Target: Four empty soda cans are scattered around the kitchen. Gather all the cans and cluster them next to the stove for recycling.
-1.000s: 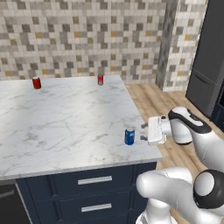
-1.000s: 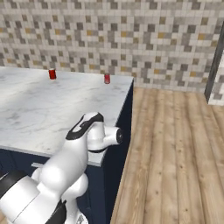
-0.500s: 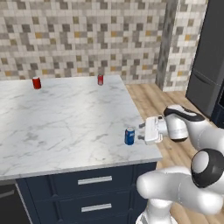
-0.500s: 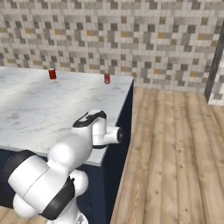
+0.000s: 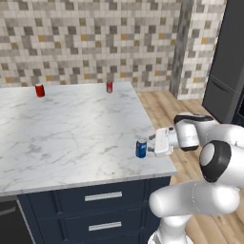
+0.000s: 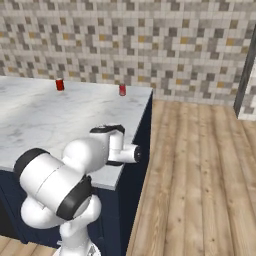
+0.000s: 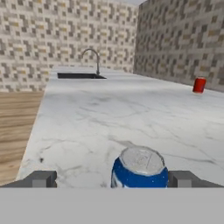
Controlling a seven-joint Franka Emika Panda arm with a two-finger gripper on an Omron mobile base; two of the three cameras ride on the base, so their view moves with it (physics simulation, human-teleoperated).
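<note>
A blue soda can (image 5: 141, 148) stands upright near the front right corner of the white marble counter (image 5: 71, 133). My gripper (image 5: 150, 145) reaches in level from the right, open, its tips just at the can. In the hand view the blue can (image 7: 140, 168) sits between the two fingertips (image 7: 41, 179), closer to the right one, with nothing gripped. Two red soda cans (image 5: 40, 90) (image 5: 109, 86) stand along the counter's far edge, also visible as red cans (image 6: 60, 84) (image 6: 122, 90) from the right. One red can (image 7: 199, 85) shows far off in the hand view. The stove is out of view.
The counter ends just right of the blue can, above wood plank floor (image 6: 200, 165). Navy drawers (image 5: 102, 196) sit under the counter's front edge. A sink with a curved faucet (image 7: 92, 61) lies at the far end in the hand view. A dark tall unit (image 5: 228, 57) stands at right.
The hand has slid left along the counter edge toward the blue can, and its open fingers now reach the can. The cans have not moved.
</note>
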